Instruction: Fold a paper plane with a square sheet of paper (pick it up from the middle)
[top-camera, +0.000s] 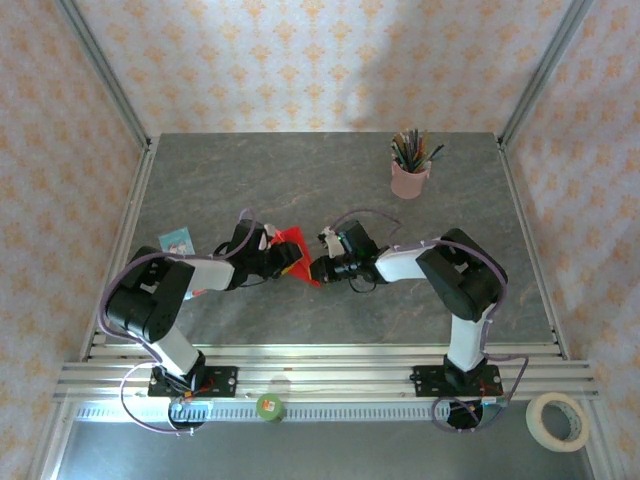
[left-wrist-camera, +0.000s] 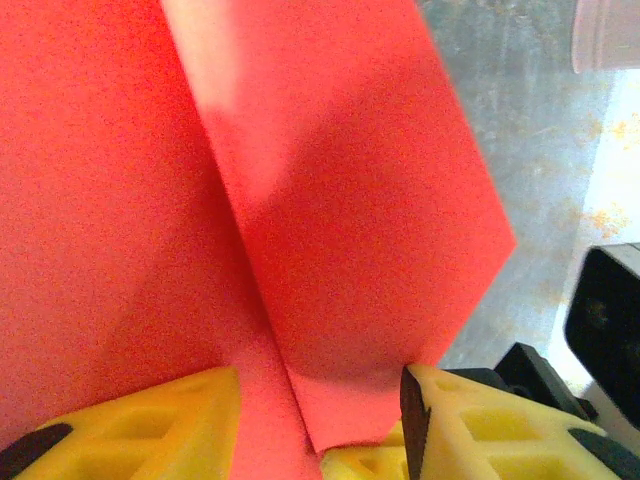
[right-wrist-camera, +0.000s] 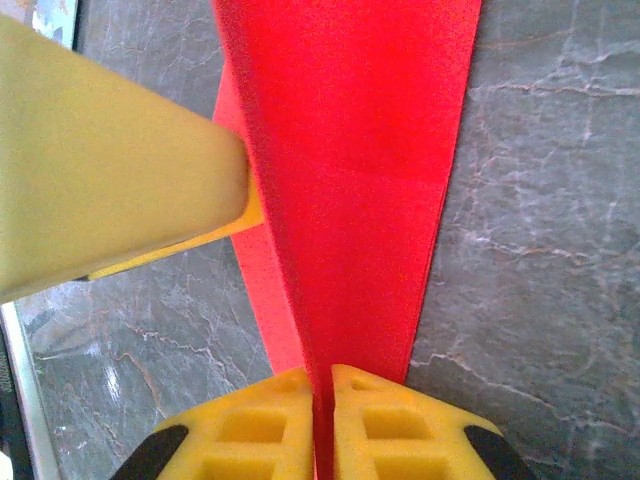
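Observation:
The square sheet of paper (top-camera: 294, 243) is bright red and folded along a centre crease into a narrow, tapering paper plane shape, held just above the table's middle. My right gripper (top-camera: 318, 268) is shut on its lower folded edge; in the right wrist view the paper (right-wrist-camera: 350, 150) runs up from between the closed yellow fingers (right-wrist-camera: 322, 385). My left gripper (top-camera: 283, 258) faces it from the left. Its jaws stand apart, and the paper's (left-wrist-camera: 340, 200) flaps lie loose between them (left-wrist-camera: 320, 400). One left finger (right-wrist-camera: 110, 180) reaches in beside the paper.
A pink pencil cup (top-camera: 409, 178) stands at the back right of the grey table (top-camera: 300, 170). A small teal card (top-camera: 177, 240) lies at the left by my left arm. A tape roll (top-camera: 557, 420) and a green roll (top-camera: 270, 407) sit past the near rail.

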